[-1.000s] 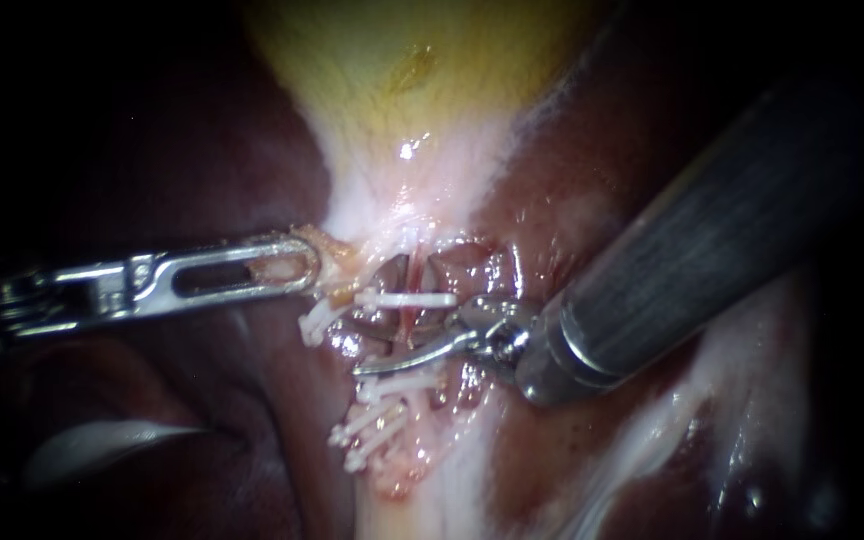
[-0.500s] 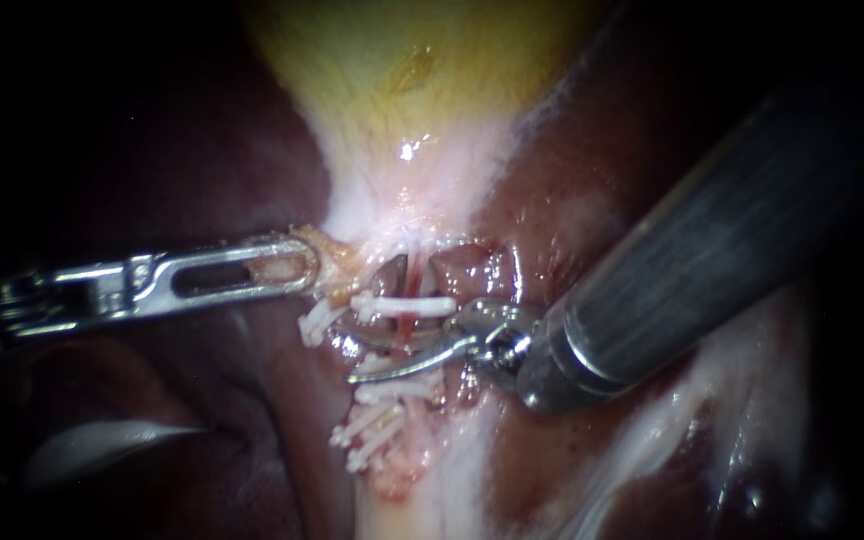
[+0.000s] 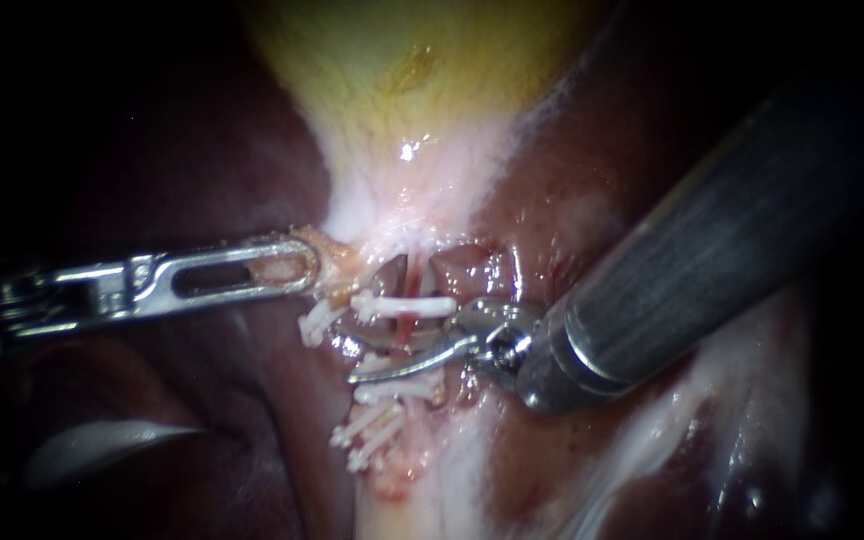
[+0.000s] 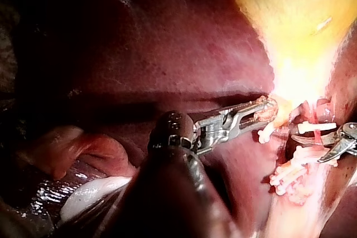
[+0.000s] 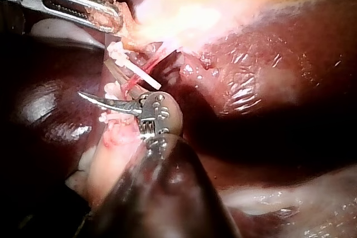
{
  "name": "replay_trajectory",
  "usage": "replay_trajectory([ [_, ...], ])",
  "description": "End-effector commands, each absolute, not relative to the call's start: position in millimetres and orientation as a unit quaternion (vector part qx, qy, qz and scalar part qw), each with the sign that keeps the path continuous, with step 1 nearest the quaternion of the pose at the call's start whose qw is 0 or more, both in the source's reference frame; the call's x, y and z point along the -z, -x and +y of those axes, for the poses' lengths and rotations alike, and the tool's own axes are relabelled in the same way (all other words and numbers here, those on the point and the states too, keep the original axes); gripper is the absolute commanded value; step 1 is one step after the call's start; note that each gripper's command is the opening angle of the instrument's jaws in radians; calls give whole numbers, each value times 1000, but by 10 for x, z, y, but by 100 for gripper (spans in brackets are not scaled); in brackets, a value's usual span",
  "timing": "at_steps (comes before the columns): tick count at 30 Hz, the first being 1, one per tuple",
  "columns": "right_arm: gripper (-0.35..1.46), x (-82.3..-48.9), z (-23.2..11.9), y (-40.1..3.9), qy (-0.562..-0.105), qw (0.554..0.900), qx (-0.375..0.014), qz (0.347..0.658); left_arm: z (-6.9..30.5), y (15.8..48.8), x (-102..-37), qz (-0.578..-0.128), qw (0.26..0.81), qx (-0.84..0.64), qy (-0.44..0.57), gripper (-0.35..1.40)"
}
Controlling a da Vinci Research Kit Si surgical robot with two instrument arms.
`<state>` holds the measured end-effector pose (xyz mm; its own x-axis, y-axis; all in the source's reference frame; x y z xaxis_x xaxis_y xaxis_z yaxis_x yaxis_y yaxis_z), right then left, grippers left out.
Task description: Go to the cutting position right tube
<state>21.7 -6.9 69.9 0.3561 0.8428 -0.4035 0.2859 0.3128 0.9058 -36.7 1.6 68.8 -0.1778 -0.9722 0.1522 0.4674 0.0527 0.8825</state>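
Nearly there: we've got the right instrument [image 3: 367, 350] with jaws agape astride the tube [image 3: 407, 325] between clips [image 3: 402, 303], uncut, and the left instrument [image 3: 304, 266] clamping the gallbladder [image 3: 402, 90].

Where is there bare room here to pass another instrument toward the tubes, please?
Bare liver below the left instrument, and again above the shaft of the right instrument. Crowded: clips and a tube between both tips, just under the gallbladder.
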Motion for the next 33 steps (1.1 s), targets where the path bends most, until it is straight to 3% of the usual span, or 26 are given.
replay_trajectory([
  [1,145,-699,-69,-217,-542,618,-225,524,16,367,-687,-443,574,627,-285,-35],
  [14,145,-703,-66,-220,-551,585,-222,552,17,367,-688,-443,574,626,-285,-35],
  [33,145,-707,-65,-222,-541,586,-212,565,16,367,-688,-443,575,626,-285,-35],
])
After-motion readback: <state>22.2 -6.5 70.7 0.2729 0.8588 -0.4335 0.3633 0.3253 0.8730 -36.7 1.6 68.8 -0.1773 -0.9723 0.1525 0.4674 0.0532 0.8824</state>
